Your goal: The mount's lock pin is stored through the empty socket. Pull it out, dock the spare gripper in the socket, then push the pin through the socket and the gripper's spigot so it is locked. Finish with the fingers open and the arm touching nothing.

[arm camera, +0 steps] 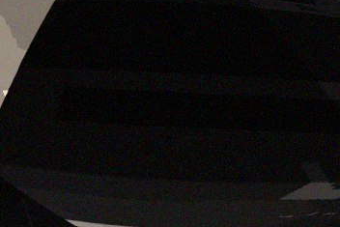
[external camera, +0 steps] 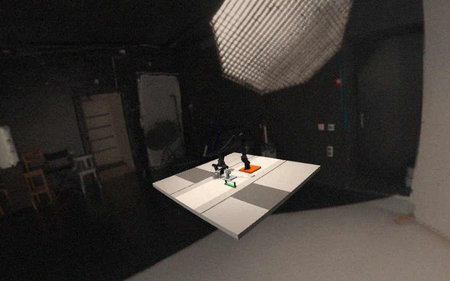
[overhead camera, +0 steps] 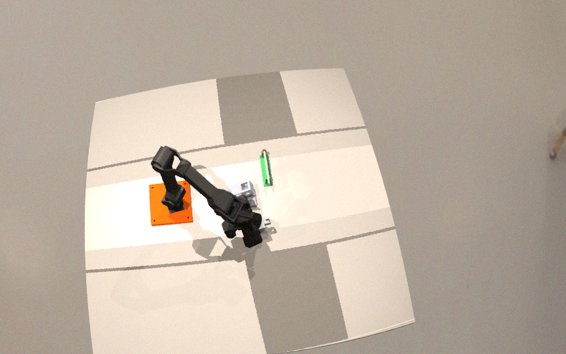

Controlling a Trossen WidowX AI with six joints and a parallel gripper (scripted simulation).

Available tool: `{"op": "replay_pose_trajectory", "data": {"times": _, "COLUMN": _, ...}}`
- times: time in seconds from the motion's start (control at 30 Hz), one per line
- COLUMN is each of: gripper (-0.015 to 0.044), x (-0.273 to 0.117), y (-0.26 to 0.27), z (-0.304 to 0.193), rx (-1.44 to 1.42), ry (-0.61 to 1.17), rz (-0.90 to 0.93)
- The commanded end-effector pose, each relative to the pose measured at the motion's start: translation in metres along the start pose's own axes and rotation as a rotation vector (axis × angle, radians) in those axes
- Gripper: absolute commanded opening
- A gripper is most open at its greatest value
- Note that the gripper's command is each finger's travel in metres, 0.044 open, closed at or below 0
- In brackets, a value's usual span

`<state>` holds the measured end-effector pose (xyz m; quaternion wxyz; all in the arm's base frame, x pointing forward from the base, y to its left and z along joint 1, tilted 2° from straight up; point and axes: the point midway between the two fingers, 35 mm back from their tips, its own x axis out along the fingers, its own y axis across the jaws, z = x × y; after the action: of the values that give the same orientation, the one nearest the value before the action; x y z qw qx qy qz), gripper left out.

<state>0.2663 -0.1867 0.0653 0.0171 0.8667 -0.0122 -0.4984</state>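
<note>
The pale grey mount (overhead camera: 243, 188) (external camera: 228, 172) stands at mid-table, partly behind the arm in the top view. The lock pin (overhead camera: 267, 169), white with a red head, lies along the green rack (overhead camera: 263, 165) (external camera: 230, 184), out of the mount. My gripper (overhead camera: 249, 225) (external camera: 219, 171) points down beside the mount and is shut on the spare gripper (overhead camera: 267, 222) (external camera: 216, 174), whose pale jaws stick out from under my wrist. The spare gripper's dark body (arm camera: 169, 107) fills most of the wrist view. Its spigot and any gap under it are hidden.
The orange base plate (overhead camera: 159, 204) (external camera: 254, 168) carries the arm (overhead camera: 205, 184). The mount stands close beside my wrist, and the green rack lies past it, farther from the arm's base. The table (overhead camera: 153, 118) has pale and grey patches.
</note>
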Motion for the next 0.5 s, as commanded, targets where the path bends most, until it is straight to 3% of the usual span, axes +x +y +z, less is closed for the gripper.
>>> {"op": "replay_pose_trajectory", "data": {"times": 0.0, "gripper": 0.0000, "x": -0.017, "y": 0.004, "z": -0.014, "rx": -0.010, "ry": 0.017, "rz": 0.014}}
{"op": "replay_pose_trajectory", "data": {"times": 0.47, "gripper": 0.0000, "x": -0.073, "y": -0.002, "z": -0.040, "rx": -0.009, "ry": 0.017, "rz": 0.013}}
